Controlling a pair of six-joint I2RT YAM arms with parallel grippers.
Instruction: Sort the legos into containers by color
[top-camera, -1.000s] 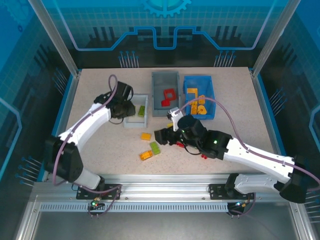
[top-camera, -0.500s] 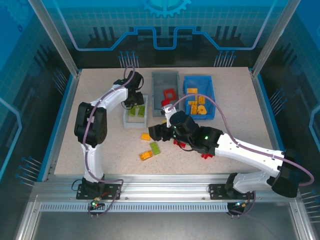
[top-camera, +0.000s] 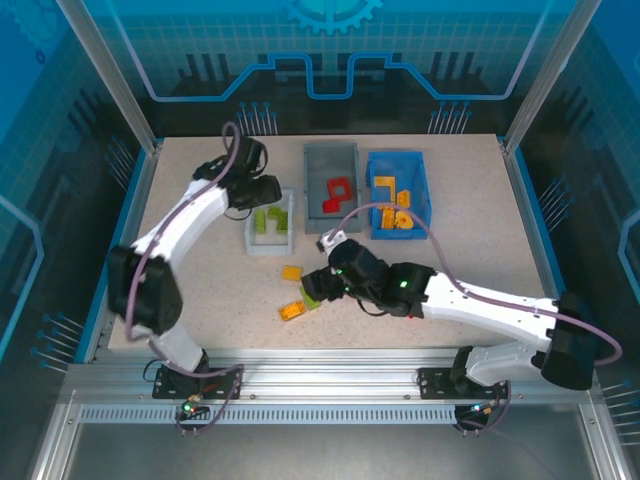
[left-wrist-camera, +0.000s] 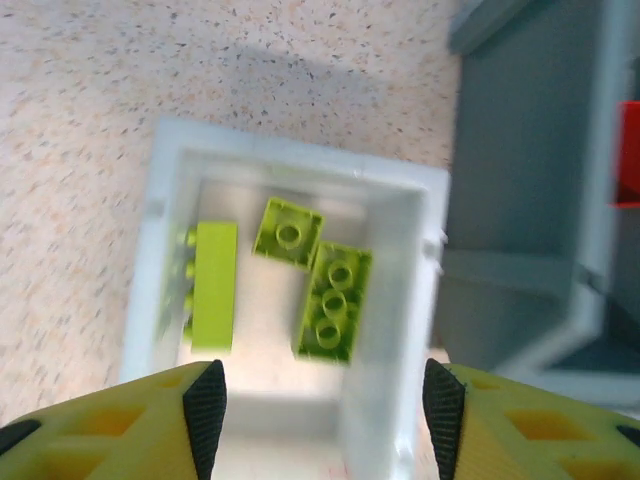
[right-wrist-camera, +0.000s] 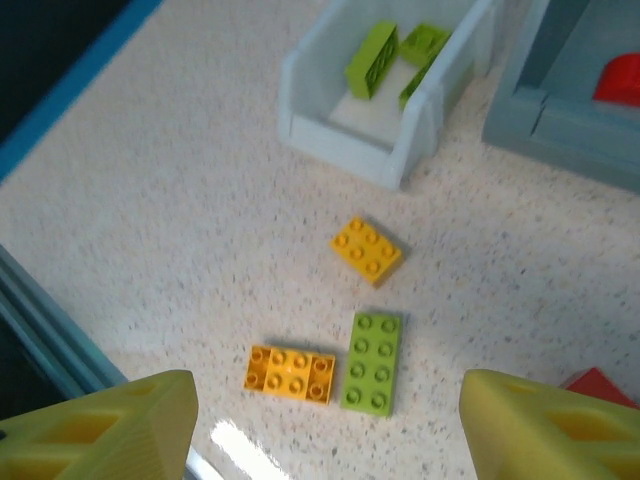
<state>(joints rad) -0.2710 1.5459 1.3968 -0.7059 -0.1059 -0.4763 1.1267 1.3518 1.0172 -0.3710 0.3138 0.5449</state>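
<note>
- Seeing the right gripper (right-wrist-camera: 325, 405) spread wide, hanging high over loose legos on the table (right-wrist-camera: 180, 230).
- Finding a lime green brick (right-wrist-camera: 372, 362) lying flat, studs up, just beside a long orange-yellow brick (right-wrist-camera: 291, 372).
- Noting a smaller orange-yellow brick (right-wrist-camera: 366, 249) lying farther out, apart from that pair, between them and the white bin (right-wrist-camera: 345, 140).
- Catching a red brick (right-wrist-camera: 600, 385) at the edge of the right wrist view, mostly cut off.
- Seeing the left gripper (left-wrist-camera: 325, 405) opened wide, poised straight above the white bin.
- Counting three lime green legos inside that bin: a long green brick (left-wrist-camera: 215, 285) on its side along one wall, a square green brick (left-wrist-camera: 288, 232), and an upside-down green brick (left-wrist-camera: 333, 300) touching the square one's corner.
- Finding the grey bin (top-camera: 330, 160) just beside the white one, holding red pieces (top-camera: 337, 190).
- Finding the blue bin (top-camera: 410, 165) next to the grey one, holding orange-yellow bricks (top-camera: 393, 212).
</note>
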